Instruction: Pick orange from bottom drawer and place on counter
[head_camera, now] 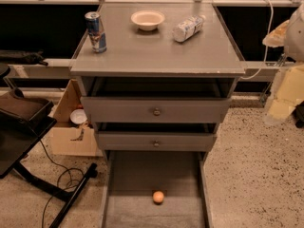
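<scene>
The orange (158, 196) is a small round fruit lying on the floor of the bottom drawer (128, 175), which is pulled wide open toward me at the bottom of the view. The counter (156, 49) is the cabinet's flat grey top above the drawers. A white and cream part of my arm (290, 70) shows at the right edge, well away from the drawer. My gripper is in view there.
On the counter stand a blue and silver can (96, 31), a cream bowl (147, 19) and a lying plastic bottle (187, 27). Two knobbed drawers (156, 111) are slightly open above. A cardboard box (71, 127), a black stand and cables (57, 184) are on the left floor.
</scene>
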`<state>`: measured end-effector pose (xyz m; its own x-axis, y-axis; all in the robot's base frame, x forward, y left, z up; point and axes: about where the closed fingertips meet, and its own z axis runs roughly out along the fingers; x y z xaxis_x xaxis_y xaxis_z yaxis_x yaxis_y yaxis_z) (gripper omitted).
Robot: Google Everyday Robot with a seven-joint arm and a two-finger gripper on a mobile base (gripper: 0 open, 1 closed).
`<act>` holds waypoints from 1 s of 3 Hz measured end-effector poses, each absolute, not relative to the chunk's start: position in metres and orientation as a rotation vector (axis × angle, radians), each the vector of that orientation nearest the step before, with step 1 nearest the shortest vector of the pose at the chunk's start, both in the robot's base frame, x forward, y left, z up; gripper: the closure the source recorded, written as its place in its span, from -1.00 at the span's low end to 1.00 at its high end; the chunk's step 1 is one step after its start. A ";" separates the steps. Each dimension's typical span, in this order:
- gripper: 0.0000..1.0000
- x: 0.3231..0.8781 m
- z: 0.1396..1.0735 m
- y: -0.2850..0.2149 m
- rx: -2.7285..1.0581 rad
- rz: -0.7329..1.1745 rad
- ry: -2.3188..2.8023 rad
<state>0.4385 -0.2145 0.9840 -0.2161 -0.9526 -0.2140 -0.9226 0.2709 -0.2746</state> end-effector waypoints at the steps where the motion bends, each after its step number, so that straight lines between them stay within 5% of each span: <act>1: -1.00 0.440 0.980 -0.214 -1.713 -0.125 2.209; 3: -1.00 0.451 0.846 -0.212 -1.744 0.006 2.198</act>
